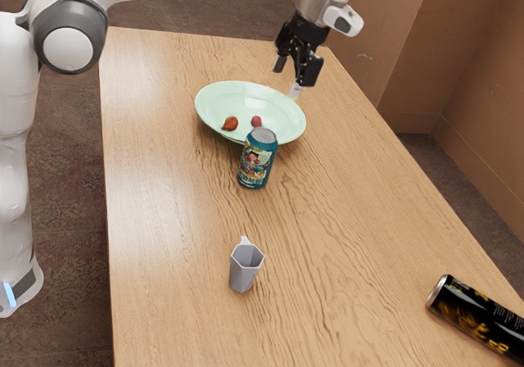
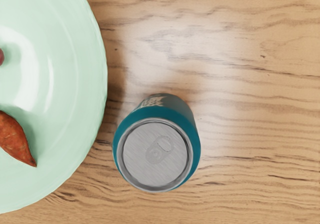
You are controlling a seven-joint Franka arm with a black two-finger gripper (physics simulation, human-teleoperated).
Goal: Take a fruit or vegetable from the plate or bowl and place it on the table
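The gripper [image 1: 296,66] is open, above the table beyond the bowl's far rim toward the exterior view's right, with nothing visible between its fingers. A pale green bowl [image 1: 266,101] holds a reddish-orange, pointed vegetable [image 1: 230,124] and a small dark red round item [image 1: 256,121], apart from each other. In the wrist view, the pointed vegetable [image 2: 14,138] lies inside the bowl [image 2: 65,84], and part of the round item [image 2: 1,57] shows.
A teal can [image 1: 256,164] stands upright close beside the bowl; its top [image 2: 156,154] faces the wrist camera. A grey cup [image 1: 245,269] and a black can lying down [image 1: 479,318] are on the table [image 1: 180,244]. A small white object [image 1: 295,91] is near the bowl's far rim.
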